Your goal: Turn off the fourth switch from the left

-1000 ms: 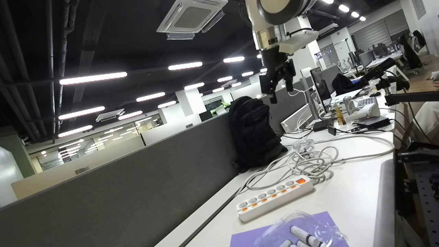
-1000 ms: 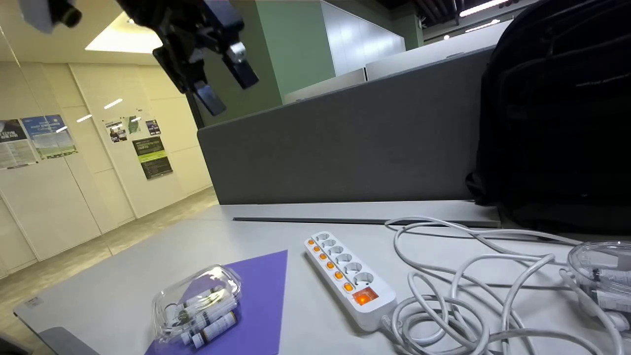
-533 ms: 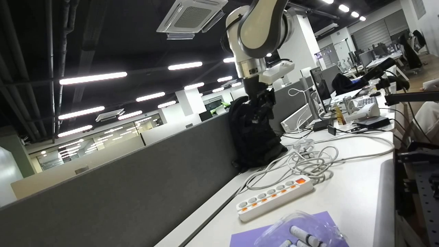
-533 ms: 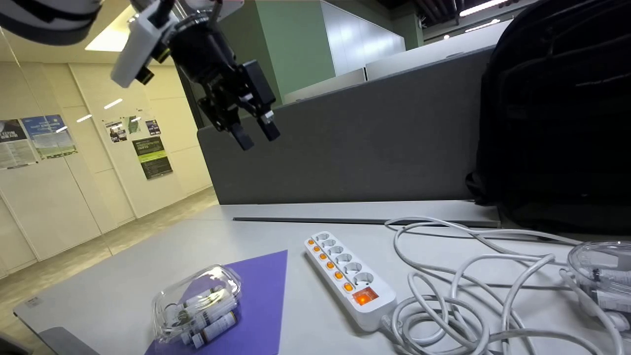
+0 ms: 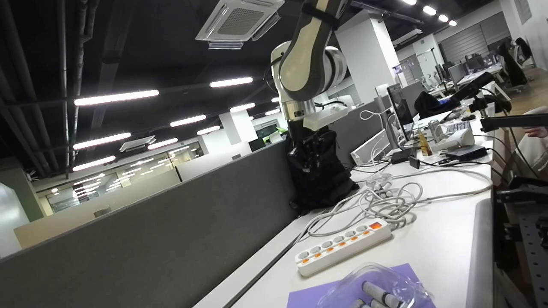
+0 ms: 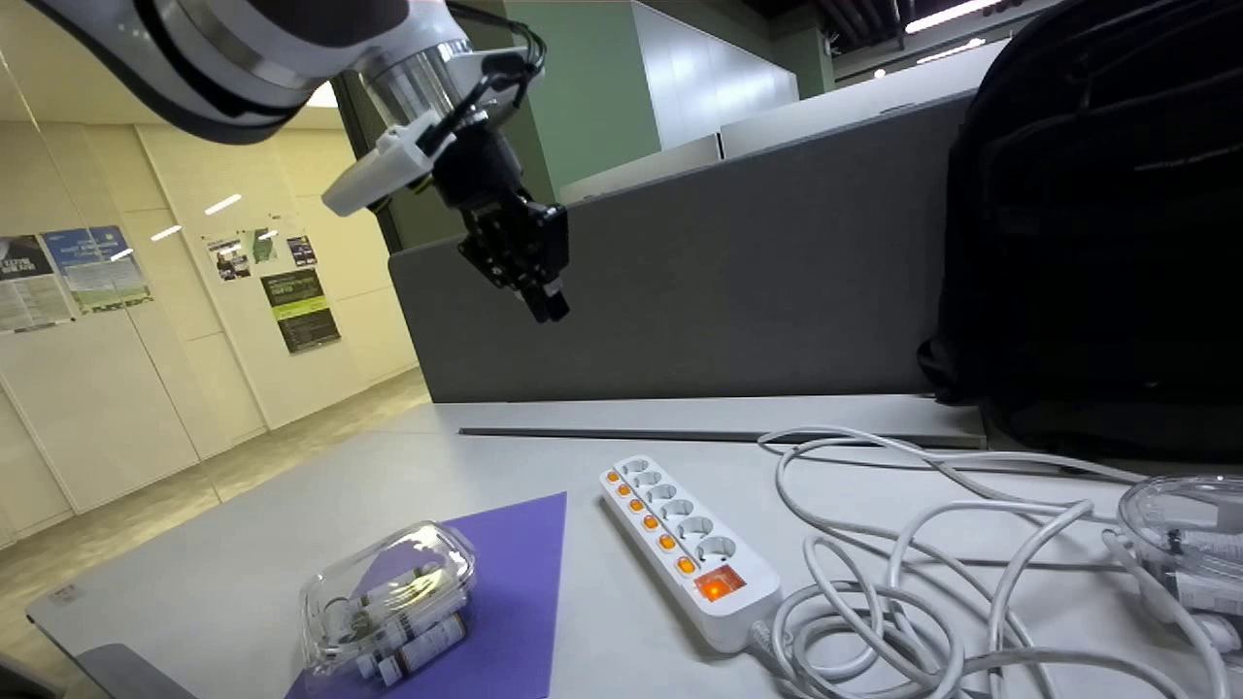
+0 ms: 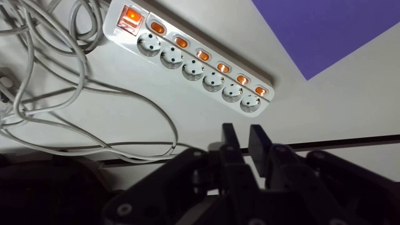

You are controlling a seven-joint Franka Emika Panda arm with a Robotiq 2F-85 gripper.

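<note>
Down swings the gripper (image 7: 242, 132), fingers (image 7: 261, 147) slightly apart, hanging well clear of the power strip (image 7: 190, 56) and its orange switches (image 7: 203, 55)!

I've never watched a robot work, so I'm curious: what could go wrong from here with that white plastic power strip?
The small, oval orange switches sit close together, so the black two-fingered gripper might catch a neighbour.

Including the larger, lit red-orange switch while counting to the fourth could pick the wrong target.

The white plastic power strip rests on the white desk with no clamp in sight, so a push might slide it.
</note>
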